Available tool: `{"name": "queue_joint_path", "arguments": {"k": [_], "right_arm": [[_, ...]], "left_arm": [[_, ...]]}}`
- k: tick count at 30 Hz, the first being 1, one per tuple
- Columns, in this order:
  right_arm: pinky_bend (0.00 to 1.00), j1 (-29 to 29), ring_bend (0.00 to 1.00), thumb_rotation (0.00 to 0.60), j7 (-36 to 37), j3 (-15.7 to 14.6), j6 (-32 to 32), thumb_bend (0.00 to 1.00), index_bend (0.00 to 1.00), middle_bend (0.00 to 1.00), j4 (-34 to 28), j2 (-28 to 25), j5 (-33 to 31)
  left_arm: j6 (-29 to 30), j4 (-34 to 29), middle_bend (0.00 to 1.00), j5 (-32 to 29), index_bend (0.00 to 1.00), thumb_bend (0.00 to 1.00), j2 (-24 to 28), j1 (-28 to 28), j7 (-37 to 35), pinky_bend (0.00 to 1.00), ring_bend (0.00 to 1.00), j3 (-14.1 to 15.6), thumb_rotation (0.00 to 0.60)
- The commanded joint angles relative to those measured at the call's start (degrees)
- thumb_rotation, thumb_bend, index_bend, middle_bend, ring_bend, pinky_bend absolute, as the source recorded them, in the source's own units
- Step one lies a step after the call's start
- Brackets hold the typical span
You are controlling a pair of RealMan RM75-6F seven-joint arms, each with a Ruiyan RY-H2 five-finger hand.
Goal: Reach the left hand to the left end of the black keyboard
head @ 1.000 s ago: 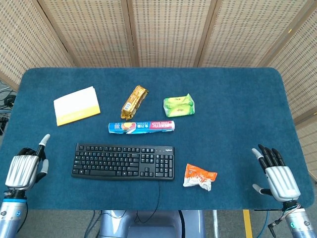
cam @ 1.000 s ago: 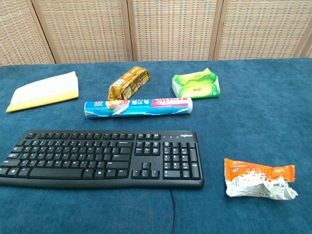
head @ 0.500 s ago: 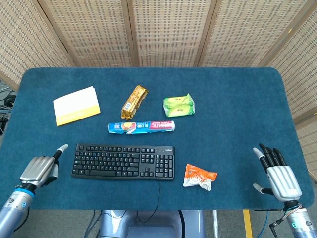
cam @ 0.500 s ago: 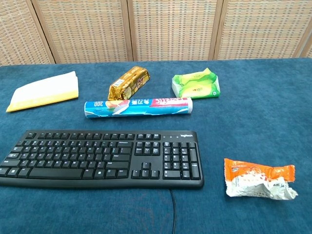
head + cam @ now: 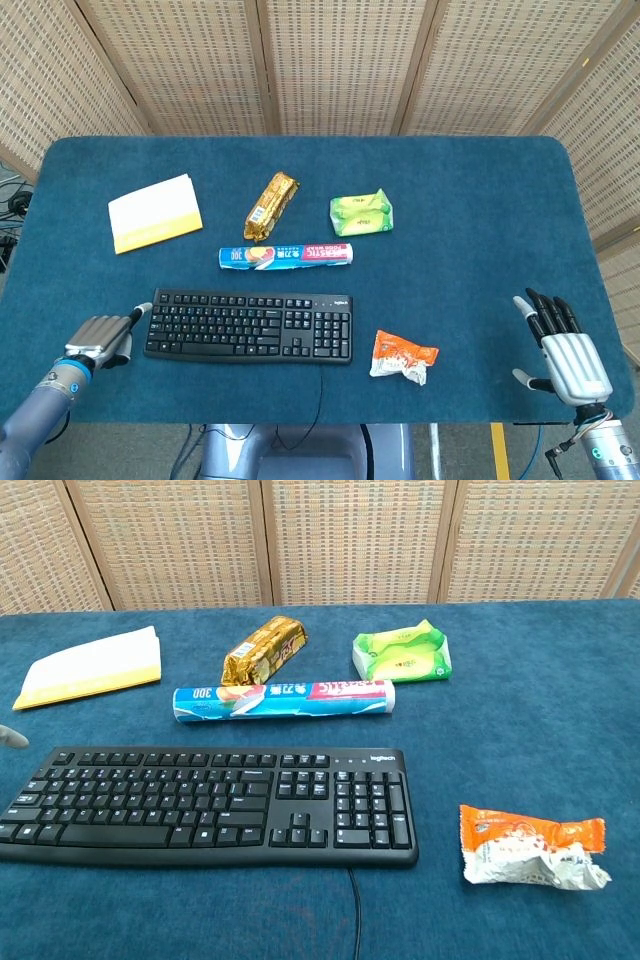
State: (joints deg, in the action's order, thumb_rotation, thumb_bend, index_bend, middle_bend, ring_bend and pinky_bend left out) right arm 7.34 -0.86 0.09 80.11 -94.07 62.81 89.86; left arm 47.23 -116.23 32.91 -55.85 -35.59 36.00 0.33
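The black keyboard (image 5: 249,325) lies near the table's front edge, its left end close to my left hand (image 5: 103,337). That hand hovers low just left of the keyboard, palm down, with one fingertip almost at the keyboard's top left corner; it holds nothing. In the chest view the keyboard (image 5: 205,804) fills the lower left and only a fingertip (image 5: 12,737) of the left hand shows at the left edge. My right hand (image 5: 567,352) stays at the front right of the table, fingers spread and empty.
Behind the keyboard lies a blue wrap roll (image 5: 286,256). Further back are a gold snack bar (image 5: 271,205), a green wipes pack (image 5: 362,212) and a white and yellow envelope (image 5: 155,213). An orange wrapper (image 5: 403,356) sits right of the keyboard. The keyboard's cable (image 5: 320,385) runs off the front edge.
My left hand has moved right and forward toward the keyboard's left end, tilting palm down. The right hand has barely shifted. No object has moved.
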Motion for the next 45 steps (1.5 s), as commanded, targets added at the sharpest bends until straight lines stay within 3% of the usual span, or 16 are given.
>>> {"name": "queue_joint_path", "arguments": {"k": [1,16,45], "right_arm": [[0.0,-0.02,0.0,0.6,0.06,0.0,0.08,0.05,0.0,0.0,-0.01,-0.02,0.05],[0.0,-0.12,0.0,0.6,0.9,0.19,0.43,0.05,0.0,0.0,0.09,-0.33,-0.04],[0.0,-0.19,0.0,0.6,1.23,0.21,0.65,0.05,0.0,0.0,0.06,-0.5,0.15]], "left_arm": [[-0.29,1.01,0.66,-4.38,0.0,0.88,-1.98,-3.49,1.99,0.39,0.64,1.53,0.6],[1.42,3.09,0.66,-11.64,0.0,0.88,-6.75,-10.11,2.21,0.39,0.64,4.79,0.6],[2.25,4.3,0.66,-13.05,0.0,0.89,-9.13,-14.67,-0.42,0.39,0.64,8.62,0.6]]}}
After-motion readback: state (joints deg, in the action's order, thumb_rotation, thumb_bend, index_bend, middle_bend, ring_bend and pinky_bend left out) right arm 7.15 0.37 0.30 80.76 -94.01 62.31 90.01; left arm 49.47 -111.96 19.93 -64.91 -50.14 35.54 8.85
